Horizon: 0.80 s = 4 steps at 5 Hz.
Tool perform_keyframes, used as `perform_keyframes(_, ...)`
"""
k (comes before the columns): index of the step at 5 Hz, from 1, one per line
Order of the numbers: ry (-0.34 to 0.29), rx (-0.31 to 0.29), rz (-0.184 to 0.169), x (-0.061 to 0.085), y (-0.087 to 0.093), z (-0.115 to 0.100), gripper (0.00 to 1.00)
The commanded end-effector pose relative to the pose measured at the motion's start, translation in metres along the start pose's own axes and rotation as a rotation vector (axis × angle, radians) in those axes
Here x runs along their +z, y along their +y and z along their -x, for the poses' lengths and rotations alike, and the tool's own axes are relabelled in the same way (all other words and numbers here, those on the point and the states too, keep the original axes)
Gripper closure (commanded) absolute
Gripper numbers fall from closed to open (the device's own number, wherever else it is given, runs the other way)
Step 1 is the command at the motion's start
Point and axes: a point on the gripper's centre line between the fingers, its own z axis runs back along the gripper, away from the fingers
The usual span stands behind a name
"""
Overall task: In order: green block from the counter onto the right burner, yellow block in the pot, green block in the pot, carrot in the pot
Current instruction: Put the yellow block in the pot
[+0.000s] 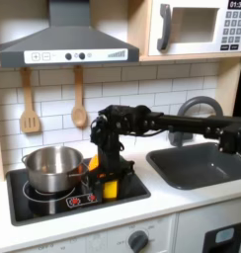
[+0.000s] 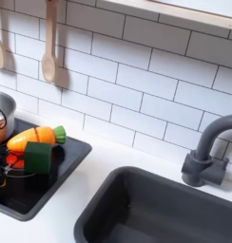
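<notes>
Dark sink basin [image 2: 151, 214] sits nearest in the second exterior view; beyond it the green block [image 2: 39, 158] rests on the black stovetop [image 2: 32, 195] just before the carrot [image 2: 34, 138], pot [image 1: 53, 168] further toward the first exterior view's left, while the pincer [image 1: 106, 178] hangs over a yellow block [image 1: 111, 188], opening indiscernible.

The counter [image 1: 162, 203] is white, with a black stovetop [image 1: 132, 186] marked by thin white burner rings and a small red control patch, and a dark grey sink [image 2: 156, 204] beside it. The pot [image 1: 51, 166] is shiny silver. The carrot [image 2: 30, 139] is orange with a green leafy tip; the green block [image 2: 39, 158] is plain green — the yellow block [image 1: 111, 187] plain yellow — and the gripper [image 1: 109, 170] black
</notes>
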Motion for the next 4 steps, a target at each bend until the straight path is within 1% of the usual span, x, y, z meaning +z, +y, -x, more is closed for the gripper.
perform_keyframes(1, -0.018, -0.029, 0.001, -0.006, -0.007, -0.007, 0.0)
perform_keyframes(4, -0.036, -0.018, 0.011, -0.003, -0.005, -0.017, 0.0)
